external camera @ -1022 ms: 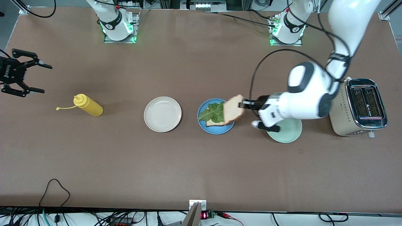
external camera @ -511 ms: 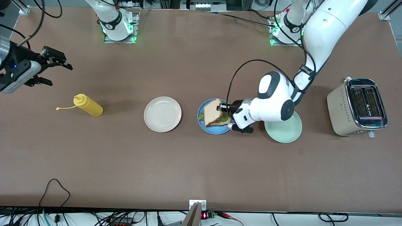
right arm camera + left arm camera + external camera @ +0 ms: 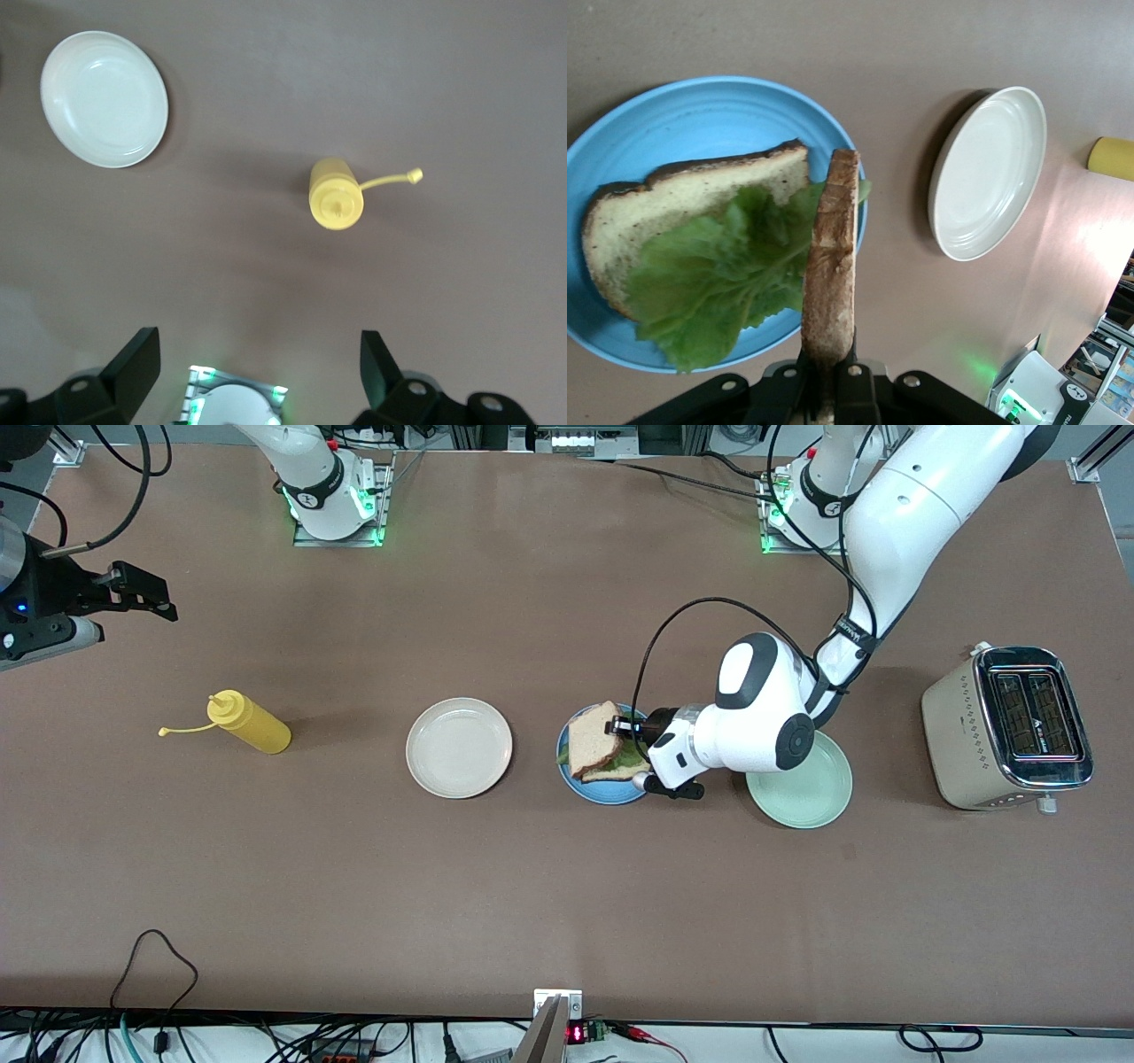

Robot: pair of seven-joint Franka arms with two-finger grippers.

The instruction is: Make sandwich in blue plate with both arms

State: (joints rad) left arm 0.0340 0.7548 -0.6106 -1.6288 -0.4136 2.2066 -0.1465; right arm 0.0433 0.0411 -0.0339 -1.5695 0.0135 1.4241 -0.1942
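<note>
The blue plate (image 3: 580, 786) sits mid-table between two other plates. It holds a bread slice (image 3: 682, 208) with a ruffled lettuce leaf (image 3: 718, 274) on top. My left gripper (image 3: 622, 728) is shut on the crust of a second bread slice (image 3: 592, 740), which hangs tilted over the lettuce and plate. In the left wrist view this slice (image 3: 831, 257) shows edge-on, pinched in the left gripper (image 3: 830, 363). My right gripper (image 3: 149, 598) waits open and empty in the air at the right arm's end of the table, and the right wrist view shows it (image 3: 260, 354) spread wide.
A cream-white plate (image 3: 459, 747) lies beside the blue one toward the right arm's end, and a yellow squeeze bottle (image 3: 251, 724) lies farther that way. A pale green plate (image 3: 811, 793) sits partly under the left arm. A toaster (image 3: 1010, 726) stands at the left arm's end.
My left gripper has carried the bread slice from over the plate's edge to over the lettuce and lowered it. The right gripper has turned and shifted a little.
</note>
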